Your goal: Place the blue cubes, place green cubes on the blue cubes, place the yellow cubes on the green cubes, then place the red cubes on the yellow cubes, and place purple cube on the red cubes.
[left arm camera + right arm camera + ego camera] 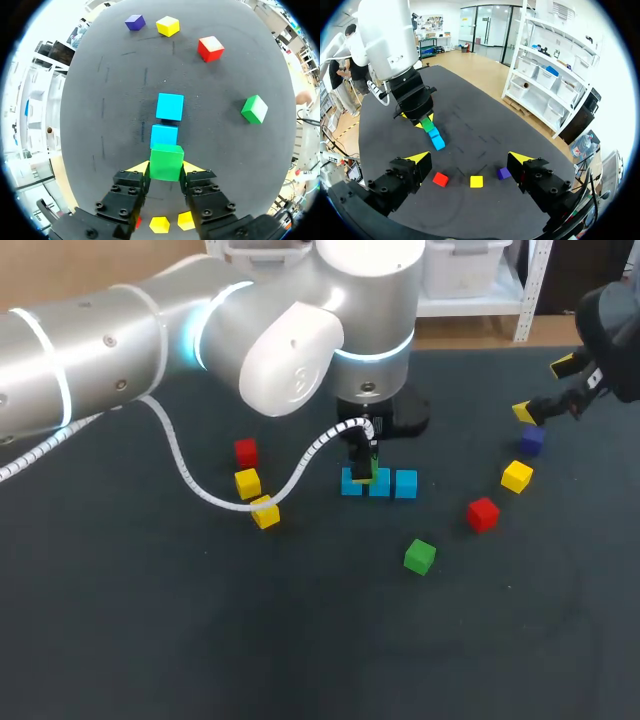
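Grips 1 green cube [166,159] from both sides in the left gripper [166,169], low over the row of 3 blue cubes [405,484] at the frame's centre — held square, seemingly to seat flat on blue. Holds the right gripper [541,390] spread wide and empty at the upper right, near the purple cube [531,440] — well apart from the row. Finds the other green cube [420,556] at lower centre, free on all sides.

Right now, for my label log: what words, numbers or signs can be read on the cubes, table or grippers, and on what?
None: no text can be read. The green cube in the left gripper, the blue cubes, red cube, yellow cube and purple cube show plain faces; the table bears only faint scuff marks.
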`<state>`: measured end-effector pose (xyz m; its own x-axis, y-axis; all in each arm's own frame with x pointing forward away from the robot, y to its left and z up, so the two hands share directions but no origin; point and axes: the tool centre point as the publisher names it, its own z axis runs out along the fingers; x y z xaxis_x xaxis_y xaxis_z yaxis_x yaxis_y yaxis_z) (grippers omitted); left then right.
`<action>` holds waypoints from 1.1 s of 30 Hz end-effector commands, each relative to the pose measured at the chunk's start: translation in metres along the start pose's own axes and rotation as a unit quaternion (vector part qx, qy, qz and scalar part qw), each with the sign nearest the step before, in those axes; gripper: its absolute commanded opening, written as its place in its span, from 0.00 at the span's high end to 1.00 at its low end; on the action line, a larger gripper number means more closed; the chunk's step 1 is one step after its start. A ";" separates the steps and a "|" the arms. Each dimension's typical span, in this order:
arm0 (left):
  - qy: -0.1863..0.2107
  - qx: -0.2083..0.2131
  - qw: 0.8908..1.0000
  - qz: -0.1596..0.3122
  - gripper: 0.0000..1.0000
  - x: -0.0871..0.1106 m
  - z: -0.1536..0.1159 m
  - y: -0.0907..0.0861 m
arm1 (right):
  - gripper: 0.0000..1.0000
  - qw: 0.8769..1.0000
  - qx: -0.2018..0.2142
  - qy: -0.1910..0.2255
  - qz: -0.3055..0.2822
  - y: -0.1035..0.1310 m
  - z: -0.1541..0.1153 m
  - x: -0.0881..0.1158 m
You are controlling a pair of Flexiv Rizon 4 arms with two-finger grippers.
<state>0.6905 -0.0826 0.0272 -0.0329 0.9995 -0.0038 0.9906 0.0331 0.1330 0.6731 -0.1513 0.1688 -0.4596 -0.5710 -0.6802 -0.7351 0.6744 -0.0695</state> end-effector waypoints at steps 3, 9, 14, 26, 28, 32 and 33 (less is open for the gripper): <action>0.003 0.002 1.000 0.000 1.00 0.001 -0.002 0.000 | 0.00 1.000 0.003 -0.001 0.000 0.001 0.000 0.001; 0.006 0.000 1.000 -0.006 1.00 0.001 0.002 0.003 | 0.00 1.000 0.003 -0.001 0.000 0.001 0.000 0.001; 0.005 0.000 1.000 -0.008 1.00 0.002 0.001 0.004 | 0.00 1.000 0.003 -0.001 0.000 0.001 0.000 0.001; 0.004 0.002 1.000 -0.012 1.00 0.001 0.001 0.006 | 0.00 1.000 0.003 -0.001 0.000 0.001 0.000 0.001; 0.005 0.002 1.000 -0.012 1.00 0.001 0.001 0.006 | 0.00 1.000 0.003 -0.001 0.000 0.001 0.000 0.001; 0.006 0.002 1.000 -0.013 1.00 0.001 0.001 0.006 | 0.00 1.000 0.003 -0.001 0.000 0.001 0.000 0.001; 0.006 0.002 1.000 -0.013 1.00 0.001 0.001 0.005 | 0.00 1.000 0.003 -0.001 0.000 0.001 0.000 0.001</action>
<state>0.6936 -0.0800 0.0263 -0.0593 0.9982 -0.0013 0.9894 0.0589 0.1330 0.6731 -0.1513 0.1688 -0.4596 -0.5710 -0.6802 -0.7351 0.6744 -0.0695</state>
